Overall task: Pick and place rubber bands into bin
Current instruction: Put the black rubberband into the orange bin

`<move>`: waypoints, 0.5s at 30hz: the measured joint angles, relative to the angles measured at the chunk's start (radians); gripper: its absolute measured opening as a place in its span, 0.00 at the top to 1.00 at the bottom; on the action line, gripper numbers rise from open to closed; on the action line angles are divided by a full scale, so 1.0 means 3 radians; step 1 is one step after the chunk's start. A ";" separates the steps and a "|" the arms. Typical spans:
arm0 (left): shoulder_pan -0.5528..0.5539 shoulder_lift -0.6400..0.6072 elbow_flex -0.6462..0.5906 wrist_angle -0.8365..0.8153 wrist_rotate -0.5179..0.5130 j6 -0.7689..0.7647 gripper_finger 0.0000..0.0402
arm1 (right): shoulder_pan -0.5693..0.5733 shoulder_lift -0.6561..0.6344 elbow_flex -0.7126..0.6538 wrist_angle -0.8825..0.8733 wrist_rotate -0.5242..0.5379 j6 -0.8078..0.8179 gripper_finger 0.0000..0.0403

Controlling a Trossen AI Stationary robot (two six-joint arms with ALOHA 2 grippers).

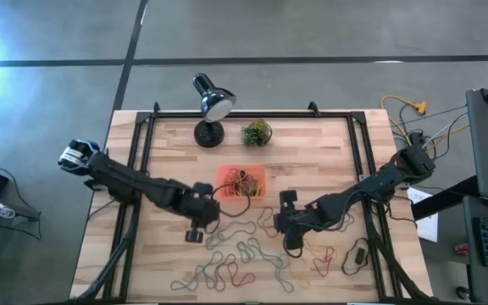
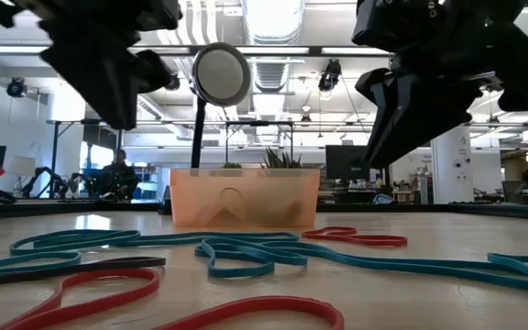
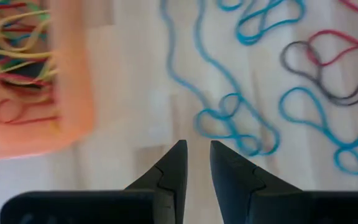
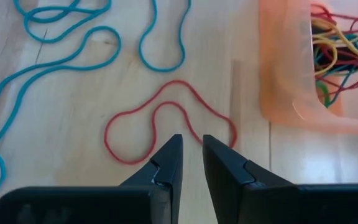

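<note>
Colours on the light wood-grain table (image 1: 168, 135)
Bin (image 1: 256, 174) was translucent orange, holding yellow, red, green and blue rubber bands (image 4: 337, 53); loose bands on the wood were mostly teal-blue (image 3: 229, 121), some red (image 4: 166, 121), one dark grey (image 3: 309, 65); both grippers' fingers (image 3: 169, 177) black; lamp (image 1: 213, 102) black; plant (image 1: 257, 132) green

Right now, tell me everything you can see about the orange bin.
The bin is a small, shallow rectangular tray of translucent orange plastic. It sits flat and upright mid-table, just in front of the potted plant. A tangle of red, yellow and green rubber bands lies inside. Neither gripper touches it.
</note>
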 joint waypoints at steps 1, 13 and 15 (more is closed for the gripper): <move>-0.0045 0.0002 -0.0052 0.0091 -0.0001 -0.0042 0.86 | 0.0000 0.0000 -0.0019 0.0054 0.0003 -0.0020 0.86; -0.0224 0.0041 -0.0525 0.0807 0.0137 -0.0549 0.86 | 0.0001 0.0000 -0.0054 0.0149 0.0003 -0.0011 0.86; -0.0224 0.0047 -0.0579 0.0854 0.0151 -0.0675 0.86 | 0.0001 0.0000 -0.0060 0.0151 0.0002 0.0011 0.86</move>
